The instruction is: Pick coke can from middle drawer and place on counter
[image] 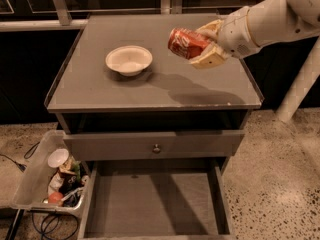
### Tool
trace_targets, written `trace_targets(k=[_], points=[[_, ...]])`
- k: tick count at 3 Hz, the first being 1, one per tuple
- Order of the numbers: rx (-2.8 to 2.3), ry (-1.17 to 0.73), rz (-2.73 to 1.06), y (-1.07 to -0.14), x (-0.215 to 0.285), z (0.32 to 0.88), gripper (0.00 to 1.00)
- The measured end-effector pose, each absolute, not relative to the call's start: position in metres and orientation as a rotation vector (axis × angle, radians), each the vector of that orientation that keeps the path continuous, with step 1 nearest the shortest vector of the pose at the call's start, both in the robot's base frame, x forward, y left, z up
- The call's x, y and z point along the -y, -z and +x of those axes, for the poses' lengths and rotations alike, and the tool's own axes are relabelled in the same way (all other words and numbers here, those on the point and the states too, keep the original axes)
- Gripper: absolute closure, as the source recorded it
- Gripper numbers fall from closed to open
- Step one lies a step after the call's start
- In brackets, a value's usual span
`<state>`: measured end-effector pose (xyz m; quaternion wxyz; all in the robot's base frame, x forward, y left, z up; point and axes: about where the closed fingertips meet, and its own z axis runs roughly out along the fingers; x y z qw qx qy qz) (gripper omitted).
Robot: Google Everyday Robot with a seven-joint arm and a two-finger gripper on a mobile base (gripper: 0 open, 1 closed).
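Note:
The coke can (186,43) is red with white lettering and lies tilted on its side in the air above the right part of the counter (100,91). My gripper (202,46) comes in from the upper right and is shut on the can, its cream fingers (210,59) above and below it. The can hangs to the right of a white bowl (128,59) and casts a shadow on the counter. The middle drawer (155,199) is pulled out below, and its grey floor is bare.
A closed drawer front with a small round knob (156,147) sits above the open drawer. A clear bin (35,176) of clutter stands on the floor at the left. A white post (300,84) stands at the right.

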<state>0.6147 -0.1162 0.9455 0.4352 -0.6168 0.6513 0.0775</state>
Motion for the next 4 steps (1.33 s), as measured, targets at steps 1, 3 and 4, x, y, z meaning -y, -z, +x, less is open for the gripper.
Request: trace_targets(k=[1, 3, 4], points=[[-1.660, -0.264, -1.441, -0.931, 0.121, 0.640, 1.00], [-1.738, -0.350, -1.378, -0.890, 0.111, 0.662, 1.00], [-1.765, -0.368, -1.371, -0.875, 0.107, 0.664, 1.00]])
